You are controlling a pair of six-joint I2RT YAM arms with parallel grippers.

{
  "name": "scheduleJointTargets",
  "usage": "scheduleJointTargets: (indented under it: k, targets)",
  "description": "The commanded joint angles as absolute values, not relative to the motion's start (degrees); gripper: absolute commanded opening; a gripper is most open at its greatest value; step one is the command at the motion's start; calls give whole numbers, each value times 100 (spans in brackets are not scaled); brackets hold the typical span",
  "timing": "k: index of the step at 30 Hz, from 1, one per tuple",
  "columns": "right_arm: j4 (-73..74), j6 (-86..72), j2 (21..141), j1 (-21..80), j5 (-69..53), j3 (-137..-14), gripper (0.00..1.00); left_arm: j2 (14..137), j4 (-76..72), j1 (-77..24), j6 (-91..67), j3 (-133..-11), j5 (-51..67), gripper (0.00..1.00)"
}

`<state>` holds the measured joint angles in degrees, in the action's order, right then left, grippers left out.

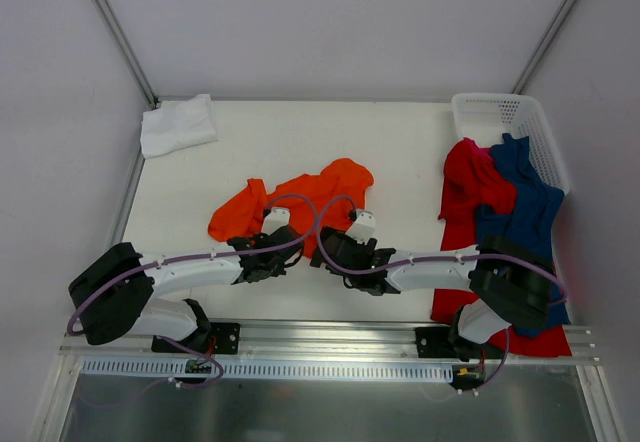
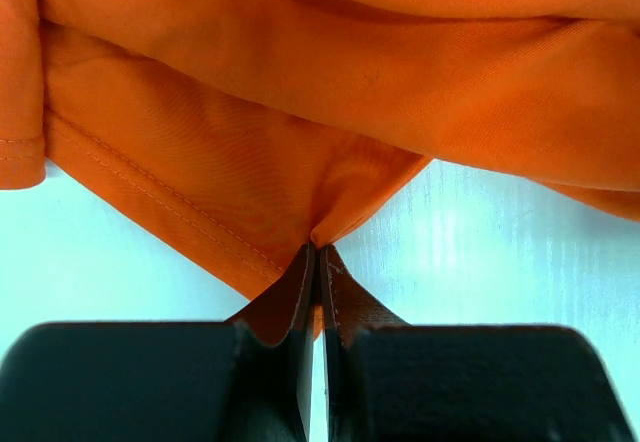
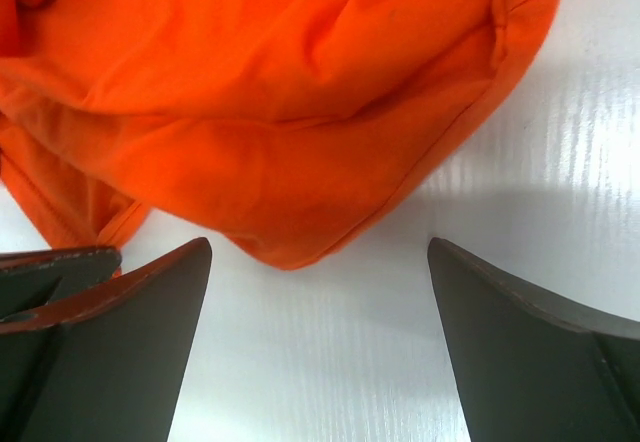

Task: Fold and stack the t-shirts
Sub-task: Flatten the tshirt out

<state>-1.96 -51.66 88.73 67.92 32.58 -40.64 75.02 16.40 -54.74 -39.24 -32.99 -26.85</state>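
Note:
The bright orange t-shirt [image 1: 312, 194] lies crumpled mid-table. My left gripper [image 1: 284, 246] is at its near edge, shut on a pinched fold of the hem [image 2: 318, 254], and the orange t-shirt [image 2: 300, 92] stretches away from the fingertips. My right gripper [image 1: 342, 246] sits just to the right and is open; its fingers [image 3: 150, 312] straddle bare table just short of a rounded corner of the orange t-shirt [image 3: 260, 102]. A white t-shirt [image 1: 178, 125] lies folded flat at the back left. The red t-shirt [image 1: 470, 184] and dark blue t-shirt [image 1: 528, 207] are heaped at the right.
A white perforated basket [image 1: 500, 114] stands at the back right, with the red and blue cloth spilling from it towards the table's front edge. Both arms reach in from the near edge and their wrists nearly meet.

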Motion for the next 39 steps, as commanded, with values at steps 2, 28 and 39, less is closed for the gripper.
scheduleJointTargets:
  k: [2,28,39]
  targets:
    - [615,-5291,9228,6680,3331,-3972,95,7348,1740,-5484,-4060,-3234,-2689,0]
    - [1490,-5212,9046,6592,3313,-4219,1,7208,1845,-5502,-3894,-3375,-2690,0]
    - [4455,-4158,5644,6601,4930,-5457,0,5300,3392,-5520,-3024,-4781,-2531,0]
